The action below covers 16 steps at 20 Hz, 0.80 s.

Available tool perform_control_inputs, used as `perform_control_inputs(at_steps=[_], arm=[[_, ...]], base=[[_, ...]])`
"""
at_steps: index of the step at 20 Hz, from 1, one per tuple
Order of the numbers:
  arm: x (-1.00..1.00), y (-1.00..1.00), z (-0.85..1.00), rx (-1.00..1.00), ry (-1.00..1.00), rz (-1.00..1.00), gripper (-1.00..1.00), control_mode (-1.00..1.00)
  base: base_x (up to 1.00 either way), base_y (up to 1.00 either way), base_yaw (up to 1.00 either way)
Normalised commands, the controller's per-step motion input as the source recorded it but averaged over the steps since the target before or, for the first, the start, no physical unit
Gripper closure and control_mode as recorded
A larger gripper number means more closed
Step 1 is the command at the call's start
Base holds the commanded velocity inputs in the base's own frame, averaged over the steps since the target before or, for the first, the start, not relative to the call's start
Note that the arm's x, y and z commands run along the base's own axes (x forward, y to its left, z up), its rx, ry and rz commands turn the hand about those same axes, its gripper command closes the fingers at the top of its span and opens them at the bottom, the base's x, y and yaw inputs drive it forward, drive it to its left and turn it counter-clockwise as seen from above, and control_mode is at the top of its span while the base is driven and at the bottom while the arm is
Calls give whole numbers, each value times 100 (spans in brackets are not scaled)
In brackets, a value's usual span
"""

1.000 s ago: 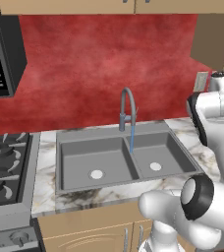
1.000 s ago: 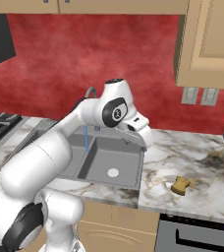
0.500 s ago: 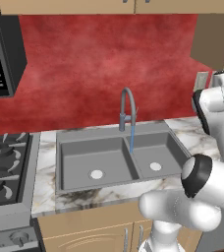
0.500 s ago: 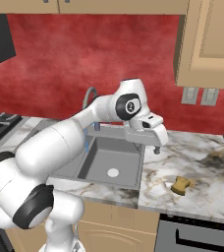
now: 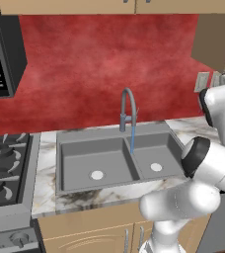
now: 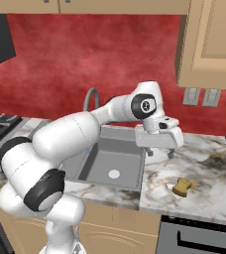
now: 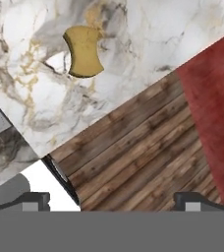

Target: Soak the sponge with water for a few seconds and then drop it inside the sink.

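While the water [image 5: 132, 140] runs in a thin blue stream from the faucet [image 5: 127, 109] into the sink [image 5: 115, 160], close to its centre divider, the gripper [image 6: 159, 151] hangs above the marble counter [image 6: 204, 176] just beside the sink's right edge, its jaws spread wide and holding nothing. On that counter, well clear of the sink and apart from the gripper, the sponge [image 6: 183, 187] lies flat, near the front edge.

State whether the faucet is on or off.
On: a thin blue stream of water runs from the faucet into the sink.
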Motion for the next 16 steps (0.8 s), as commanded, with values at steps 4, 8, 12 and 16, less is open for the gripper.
perform_control_inputs(at_steps=[4,8,12,16], arm=[[0,-31,-18,14,5,2,-100,-100],[0,-35,-18,18,2,2,-100,-100],[6,-33,-14,21,0,3,-100,-100],[7,-27,-2,17,0,4,-100,-100]], base=[[0,0,0],[0,0,0],[0,0,0],[0,0,0]])
